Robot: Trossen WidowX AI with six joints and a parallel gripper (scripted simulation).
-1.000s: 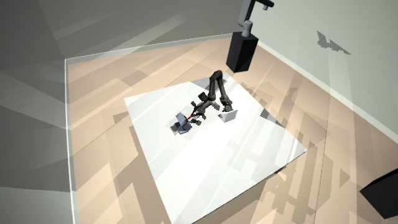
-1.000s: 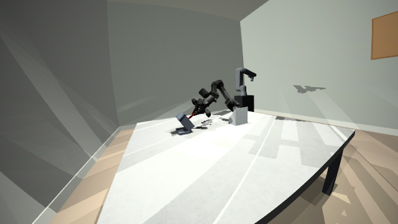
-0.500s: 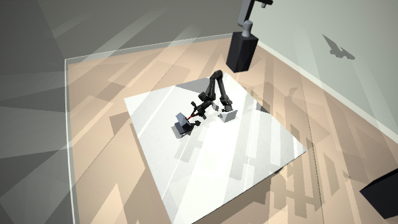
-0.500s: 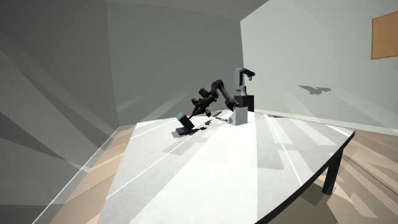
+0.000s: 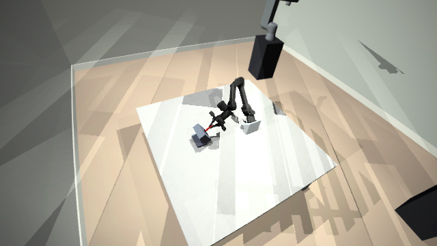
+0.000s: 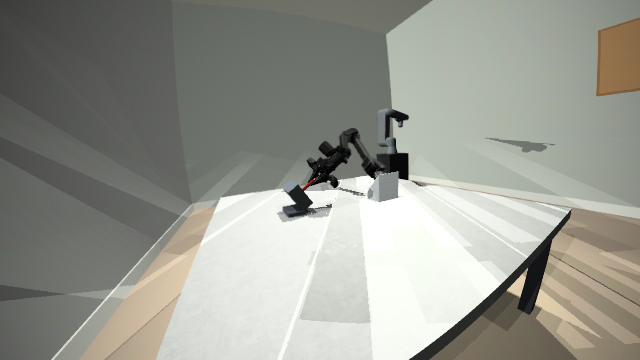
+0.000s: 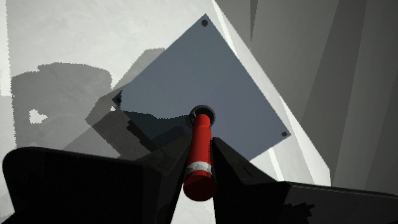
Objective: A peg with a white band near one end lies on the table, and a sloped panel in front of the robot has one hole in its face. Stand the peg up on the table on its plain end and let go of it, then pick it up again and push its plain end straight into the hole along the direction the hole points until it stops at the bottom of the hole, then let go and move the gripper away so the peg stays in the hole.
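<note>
Second arm (image 5: 270, 31) (image 6: 387, 131) on black pedestal (image 5: 261, 56) (image 6: 400, 167); orange panel (image 6: 619, 57) on right wall.

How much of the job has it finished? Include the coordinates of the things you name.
The gripper (image 5: 212, 126) (image 6: 314, 179) (image 7: 201, 142) grips the red peg (image 5: 208, 128) (image 6: 308, 185) (image 7: 201, 145), white-banded end away from the sloped panel (image 5: 201, 131) (image 6: 298, 194) (image 7: 220, 75). Its plain end is at the hole (image 7: 202, 111). Whether it stood upright, I can't tell. Pushing fully in, releasing and backing away likely remain.
</note>
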